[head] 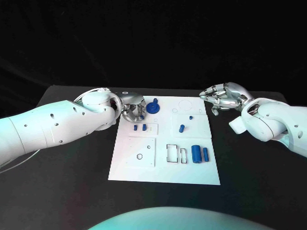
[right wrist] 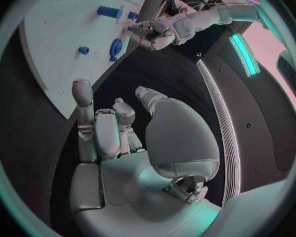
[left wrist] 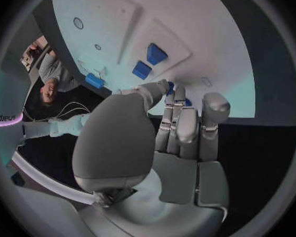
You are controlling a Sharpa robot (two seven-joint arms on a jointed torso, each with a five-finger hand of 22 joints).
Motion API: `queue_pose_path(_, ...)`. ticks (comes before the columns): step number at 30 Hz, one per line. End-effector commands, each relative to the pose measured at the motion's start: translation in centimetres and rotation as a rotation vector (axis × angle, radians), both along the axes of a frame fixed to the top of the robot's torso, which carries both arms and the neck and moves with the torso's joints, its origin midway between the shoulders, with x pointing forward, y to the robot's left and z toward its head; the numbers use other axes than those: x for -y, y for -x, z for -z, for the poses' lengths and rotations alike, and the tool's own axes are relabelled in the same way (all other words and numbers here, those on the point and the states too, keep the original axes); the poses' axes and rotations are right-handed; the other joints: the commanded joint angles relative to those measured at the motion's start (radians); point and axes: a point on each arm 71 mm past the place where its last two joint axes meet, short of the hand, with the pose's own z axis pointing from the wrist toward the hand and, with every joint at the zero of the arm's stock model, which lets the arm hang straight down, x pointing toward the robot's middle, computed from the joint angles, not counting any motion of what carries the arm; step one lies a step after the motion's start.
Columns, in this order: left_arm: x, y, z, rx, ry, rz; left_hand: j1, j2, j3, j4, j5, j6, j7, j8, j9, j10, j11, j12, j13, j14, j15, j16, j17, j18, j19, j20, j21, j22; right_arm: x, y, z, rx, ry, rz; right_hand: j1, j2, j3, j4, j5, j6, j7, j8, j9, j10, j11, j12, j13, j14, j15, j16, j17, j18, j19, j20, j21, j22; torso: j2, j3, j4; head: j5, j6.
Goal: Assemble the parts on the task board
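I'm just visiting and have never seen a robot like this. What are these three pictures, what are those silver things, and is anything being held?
The silver things are the robot's two hands, on white arms. The square picture looks down from its head at a black table with a white task board carrying small blue parts. The left hand is at the board's far left corner, beside a blue gear-like part; whether it grips that is hard to tell. The right hand hovers off the board's right side, fingers curled, holding nothing. The round pictures come from wrist cameras behind each hand: one shows the left hand at the board's edge, the other the right hand over the table.
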Motion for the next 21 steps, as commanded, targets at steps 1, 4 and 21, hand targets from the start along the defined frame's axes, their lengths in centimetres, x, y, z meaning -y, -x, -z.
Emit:
queue_pose_path(1, 0.07, 0.02, 0.27, -0.02, -0.013, 0.001, -0.011, -0.003, -0.003, -0.003, 0.0, -0.004, 0.007, -0.005, 0.0, 0.004, 0.0, -0.008, 0.001, 0.003, 0.001, 0.004, -0.001, -0.02, 0.006, 0.0, 0.004, -0.001, -0.24, 0.08, 0.01, -0.001, -0.005, -0.021, -0.001, 0.012, 0.001, 0.005, 0.0, -0.007, -0.001, 0.004, -0.002, 0.007, 0.0, 0.001, 0.0, 0.001, 0.0, -0.003, -0.001, 0.007, 0.002, 0.0, -0.004, -0.002, 0.0, -0.0003, 0.0002, 0.0, 0.0)
queue_pose_path(4, 0.09, 0.01, 0.32, -0.023, -0.014, 0.0, -0.016, -0.006, -0.005, -0.002, 0.0, -0.007, 0.009, -0.008, 0.0, 0.002, 0.002, -0.013, 0.002, 0.002, 0.003, 0.003, -0.003, -0.02, 0.004, 0.001, 0.002, -0.003, -0.23, 0.07, 0.02, -0.001, -0.005, -0.021, -0.001, 0.012, 0.001, 0.005, 0.0, -0.007, -0.001, 0.004, -0.002, 0.007, 0.0, 0.001, 0.0, 0.001, 0.0, -0.003, -0.001, 0.007, 0.002, 0.0, -0.004, -0.002, 0.001, -0.0008, 0.0001, -0.001, -0.002)
queue_pose_path(21, -0.11, 0.06, 0.44, -0.03, -0.017, 0.0, -0.039, -0.022, -0.012, 0.004, 0.001, -0.02, 0.016, -0.025, -0.004, 0.0, 0.009, -0.033, 0.007, -0.009, 0.01, -0.006, -0.03, -0.015, -0.01, 0.008, -0.016, -0.02, -0.22, 0.04, 0.13, 0.001, -0.006, -0.017, 0.002, 0.013, 0.002, 0.006, 0.0, -0.008, -0.001, 0.005, -0.002, 0.006, 0.0, -0.001, -0.003, 0.002, -0.001, -0.006, -0.003, 0.007, 0.003, -0.001, -0.01, -0.005, -0.001, -0.0014, 0.001, -0.001, -0.004)
